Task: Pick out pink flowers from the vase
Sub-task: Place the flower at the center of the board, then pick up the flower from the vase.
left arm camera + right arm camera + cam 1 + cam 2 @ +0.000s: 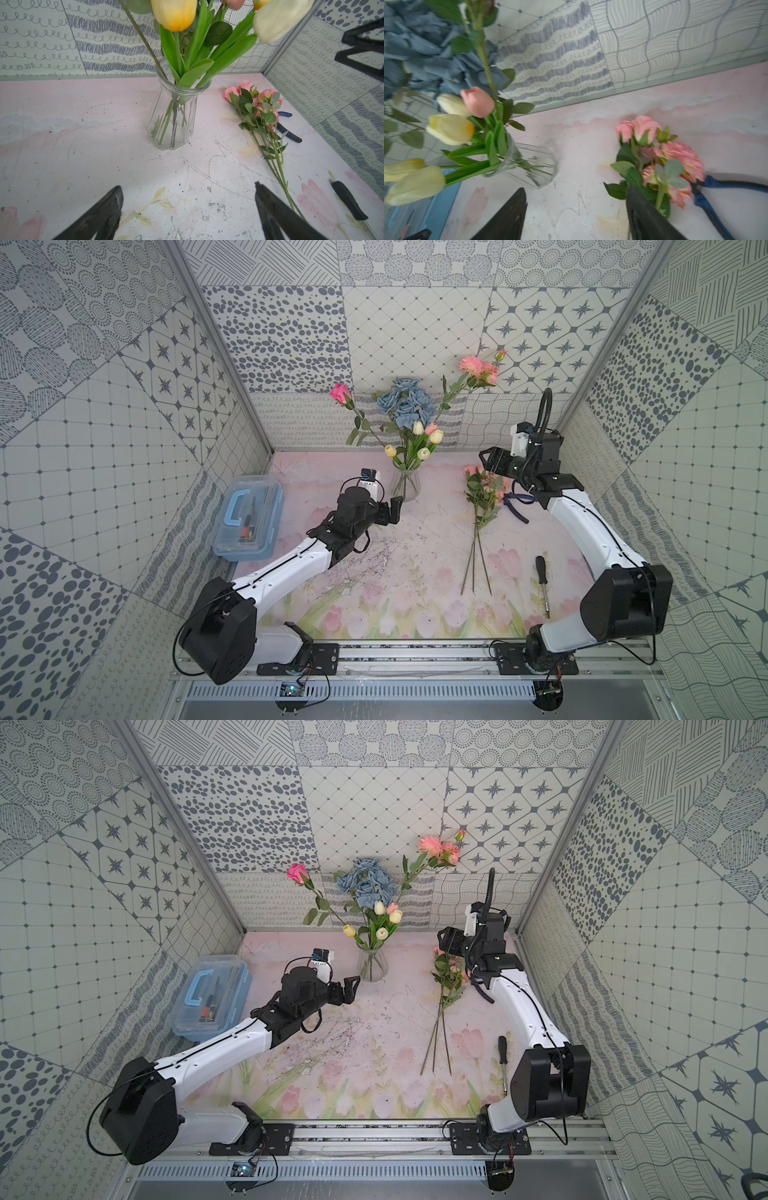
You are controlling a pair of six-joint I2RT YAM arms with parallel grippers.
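I should raise my parted right gripper straight, clear of the laid, leafy-stemmed pink flowers; my left gripper gapes empty

Left hand gapes wide and empty; right hand parted, also empty

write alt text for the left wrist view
A clear ribbed glass vase stands on a pink table, holding green stems and cream-yellow tulips. Loose pink flowers lie on the table beside it, not touching. The left arm's jaws stand open in the foreground.
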